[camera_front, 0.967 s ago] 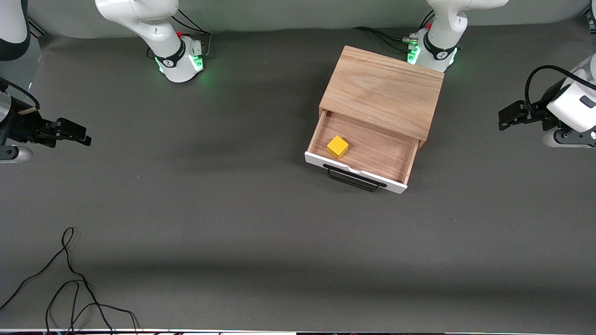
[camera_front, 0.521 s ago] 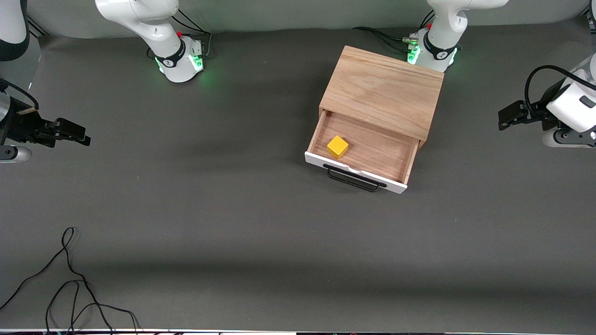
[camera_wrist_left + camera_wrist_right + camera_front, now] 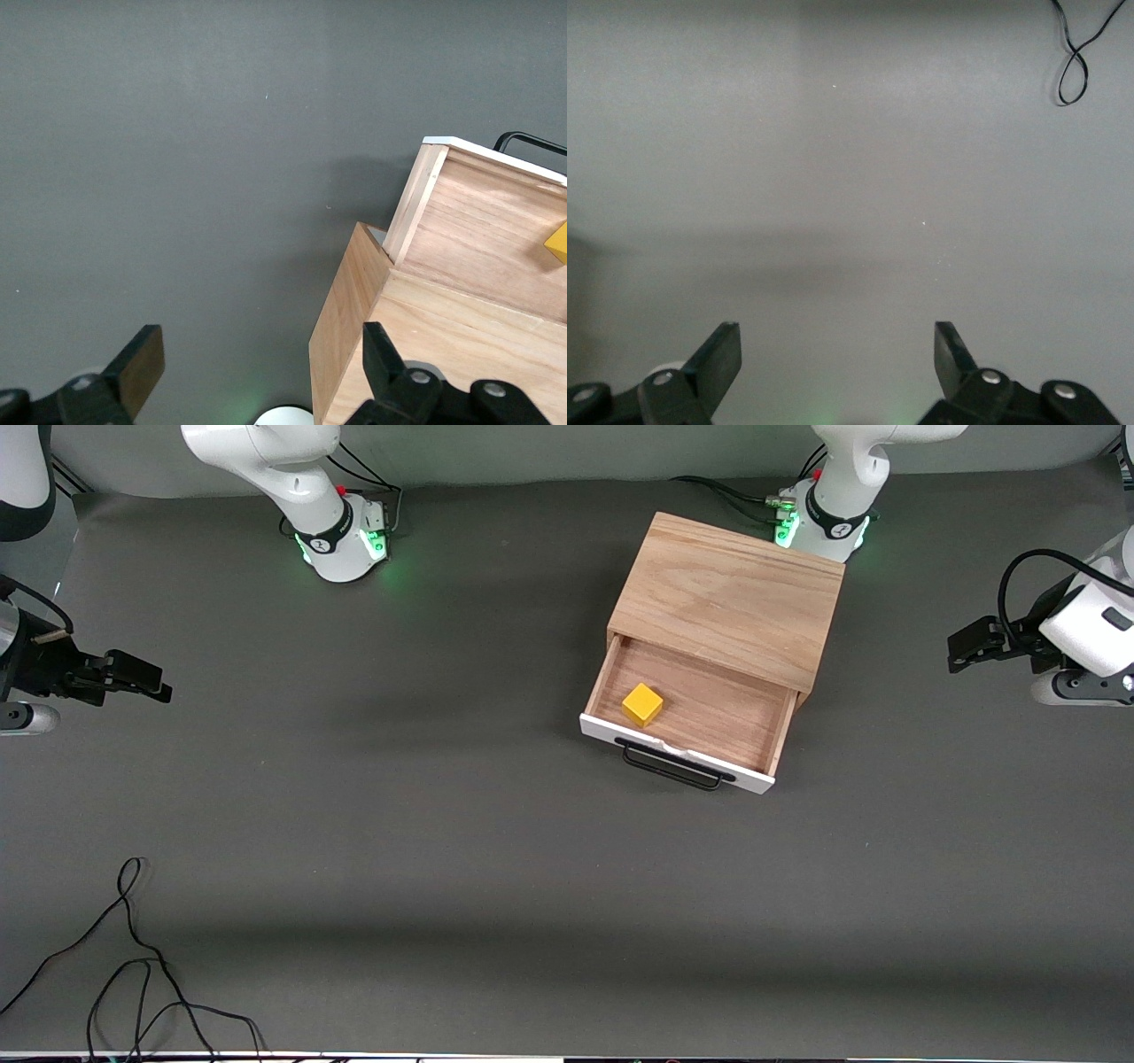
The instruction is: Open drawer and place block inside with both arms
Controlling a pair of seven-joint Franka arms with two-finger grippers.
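Observation:
The drawer point(image 3: 700, 713) stands pulled out of the light oak cabinet point(image 3: 731, 598), its white front panel and black wire handle point(image 3: 678, 766) toward the front camera. The small yellow block point(image 3: 642, 704) lies inside the drawer, at the corner toward the right arm's end. In the left wrist view the drawer point(image 3: 487, 230) and a bit of the block point(image 3: 558, 243) show. My left gripper point(image 3: 961, 646) is open and empty, up at the left arm's end of the table. My right gripper point(image 3: 151, 680) is open and empty, up at the right arm's end.
A loose black cable point(image 3: 133, 965) lies on the dark grey mat near the front edge at the right arm's end; its loop shows in the right wrist view point(image 3: 1076, 62). The green-lit arm bases point(image 3: 341, 545) stand along the back edge.
The right gripper has not moved. The drawer, the block and the left gripper have not moved.

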